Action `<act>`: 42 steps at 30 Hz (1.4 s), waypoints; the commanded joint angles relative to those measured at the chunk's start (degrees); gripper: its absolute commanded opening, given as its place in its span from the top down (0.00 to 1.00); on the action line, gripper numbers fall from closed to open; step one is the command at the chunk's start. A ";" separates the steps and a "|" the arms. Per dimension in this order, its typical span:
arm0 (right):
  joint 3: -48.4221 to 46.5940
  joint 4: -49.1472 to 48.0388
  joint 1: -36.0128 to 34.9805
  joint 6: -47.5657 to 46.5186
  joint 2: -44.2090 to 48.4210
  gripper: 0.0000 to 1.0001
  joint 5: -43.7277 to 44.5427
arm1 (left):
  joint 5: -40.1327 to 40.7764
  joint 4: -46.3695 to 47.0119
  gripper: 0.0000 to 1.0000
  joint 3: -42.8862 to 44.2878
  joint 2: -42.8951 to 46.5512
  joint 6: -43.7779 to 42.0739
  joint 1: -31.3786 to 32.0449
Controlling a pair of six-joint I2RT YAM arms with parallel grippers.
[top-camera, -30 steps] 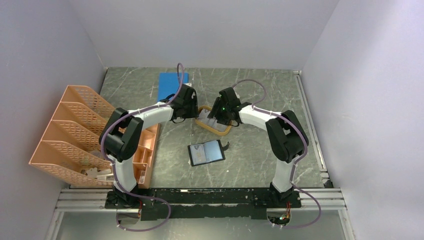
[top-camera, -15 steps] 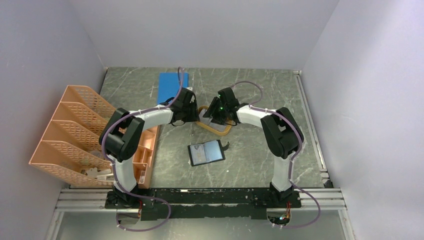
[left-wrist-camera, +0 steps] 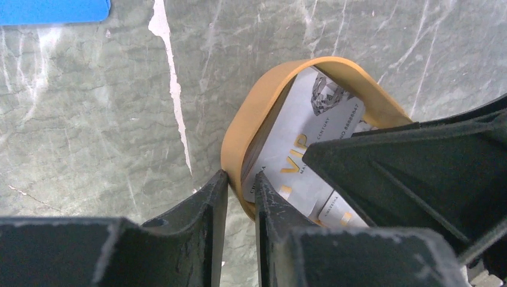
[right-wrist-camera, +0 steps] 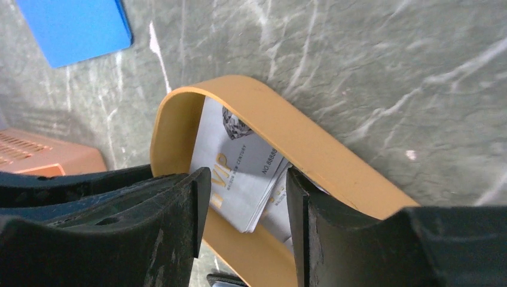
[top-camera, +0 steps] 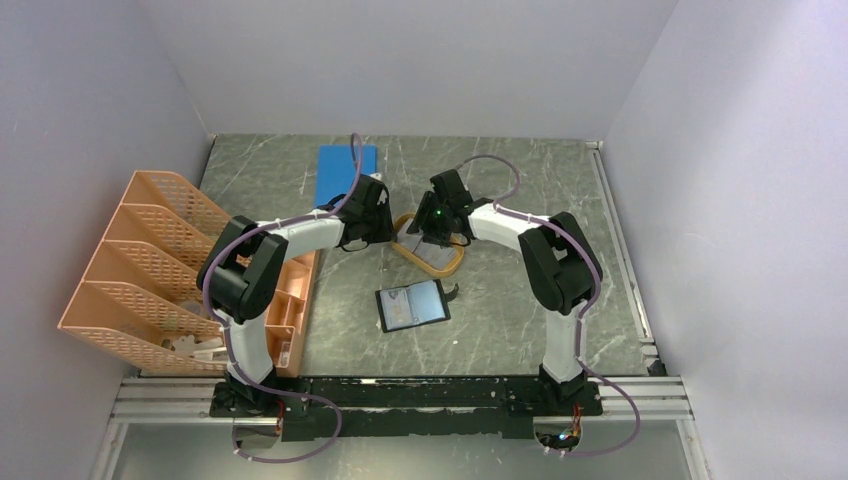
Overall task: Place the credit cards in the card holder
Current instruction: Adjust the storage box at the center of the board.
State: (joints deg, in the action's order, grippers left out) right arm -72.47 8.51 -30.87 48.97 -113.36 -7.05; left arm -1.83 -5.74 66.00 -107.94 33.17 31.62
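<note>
left end effector (left-wrist-camera: 238, 180) clenched on tray (left-wrist-camera: 264, 97) rim | right end effector (right-wrist-camera: 248, 177) released astride credit cards (right-wrist-camera: 232, 154) inside tray

Robotics lab test cell, not home or shop. Plain pale walls (top-camera: 400, 60) box in bench on three sides. Marble-patterned grey-green tabletop (top-camera: 520, 170) bordered by aluminium rail (top-camera: 660, 400) at near edge. Two white-and-black arms, left arm (top-camera: 290, 232) and right arm (top-camera: 510, 225), bolted side by side on black base plate (top-camera: 420, 395); purple cables (top-camera: 245, 235) loop along them. Objects are staged office props: orange mesh file rack (top-camera: 140, 260), blue sheet (top-camera: 340, 165), orange oval tray (top-camera: 450, 265), black card holder (top-camera: 412, 305). Even, flat lighting throughout.
</note>
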 commanded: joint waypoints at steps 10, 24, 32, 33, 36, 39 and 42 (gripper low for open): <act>-4.55 10.74 -0.89 -4.03 -6.67 0.48 10.80 | -0.28 -0.11 0.86 -1.48 1.50 1.02 0.07; 4.76 9.06 -0.12 -6.83 -3.60 0.71 13.78 | 4.10 -2.20 0.95 -1.55 2.00 3.13 0.05; 8.20 7.65 1.17 -6.43 0.02 0.71 11.89 | 5.63 -2.67 0.95 -1.93 1.79 4.04 0.02; 8.60 7.39 1.40 -6.39 0.33 0.71 11.51 | 5.56 -2.63 0.95 -2.00 1.74 4.16 0.02; 9.41 6.90 2.17 -6.11 0.75 0.70 10.48 | 5.51 -2.53 0.95 -2.24 1.79 4.37 0.02; 10.24 6.39 2.87 -5.97 1.23 0.71 9.52 | 5.80 -2.77 0.95 -2.24 2.06 4.45 0.02; 11.18 5.87 3.71 -6.22 2.07 0.70 9.08 | 6.11 -2.91 0.95 -2.40 2.53 4.28 0.02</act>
State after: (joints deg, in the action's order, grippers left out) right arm -65.41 5.45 -29.65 45.80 -109.30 -1.89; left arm 1.69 -5.10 65.25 -107.35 38.46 31.73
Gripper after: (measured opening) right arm 0.295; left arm 0.199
